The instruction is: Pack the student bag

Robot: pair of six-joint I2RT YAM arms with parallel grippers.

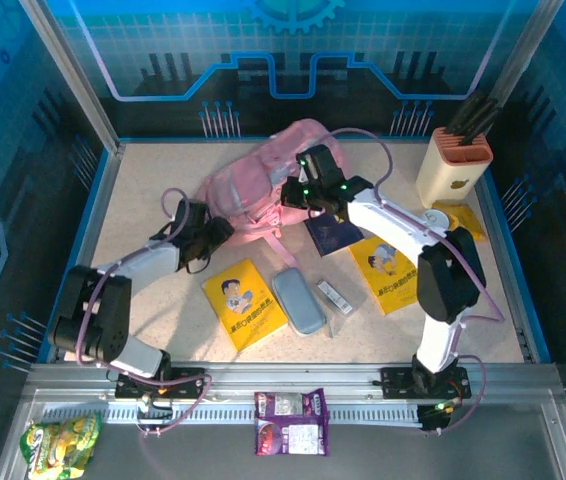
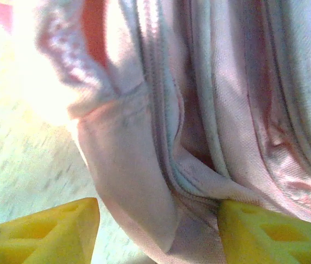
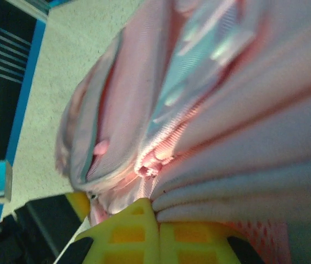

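On the table [image 1: 153, 200], the right gripper [image 3: 155, 212] clenched the bag [image 1: 253, 180], the left gripper [image 2: 159, 204] gaped astride a fold; thin cloth risked slipping free.

Student bag [image 2: 227, 110]: pink fabric with zip seams running from 12 toward 5 o'clock, one fold hanging into the left gripper [image 2: 158, 220], whose yellow fingertips [image 2: 51, 231] stand apart at 7 and 5 o'clock, the latter apparently touching cloth; pale, overexposed table [image 2: 12, 154] at 9 o'clock.
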